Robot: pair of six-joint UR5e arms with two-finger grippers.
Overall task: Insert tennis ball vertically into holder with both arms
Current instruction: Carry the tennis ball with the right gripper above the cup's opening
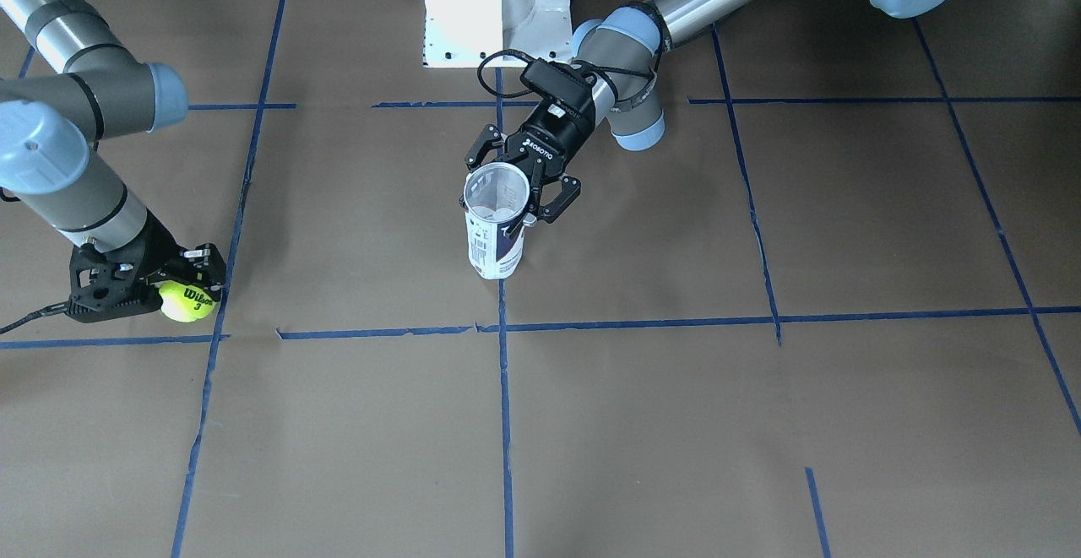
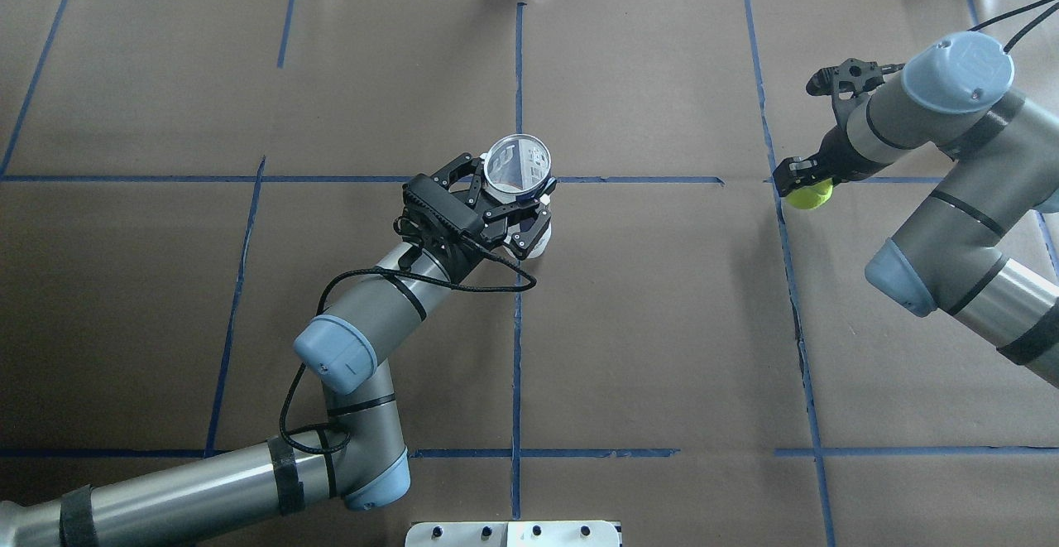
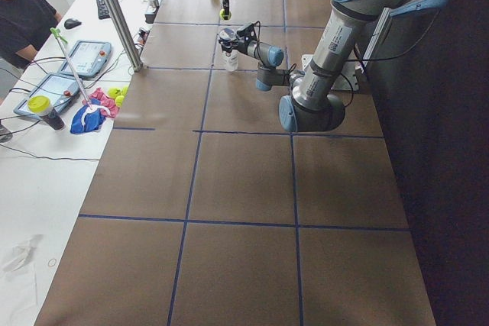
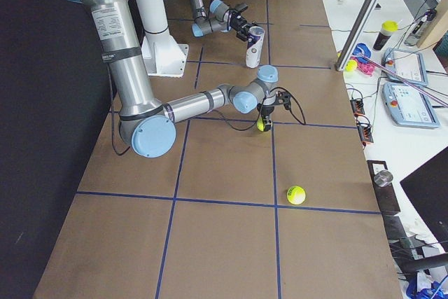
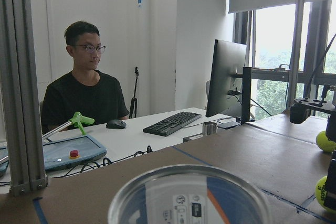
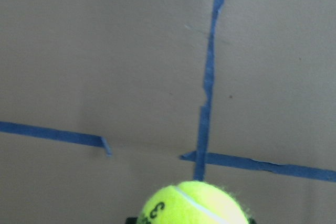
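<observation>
Bench (image 1: pixel 760 423): flat, covered in brown paper and gridded with blue tape lines (image 1: pixel 504 423).

Clear plastic cylindrical holder with a white and navy label (image 1: pixel 496 237) stands upright near the middle of the bench. Its open mouth faces up and it sits on a tape line. The white pedestal (image 1: pixel 494 9) is behind it.

Left hand (image 1: pixel 517 182), black and two-fingered, comes in level from the robot's side. Its fingers are spread wide and set against opposite sides of the holder's upper wall, clamped on it. The left wrist view looks straight across the round rim.

Right hand (image 1: pixel 173 292) is far off toward the robot's right, well apart from the holder, and points down. It is closed on the fuzzy yellow-green tennis ball with black "Wilson 3" print (image 1: pixel 190 303). The ball is held low over the bench, just beside a tape crossing. Cannot tell whether it touches the paper.

A loose yellow-green ball (image 4: pixel 296 195) lies on the bench farther out toward the robot's right end.
</observation>
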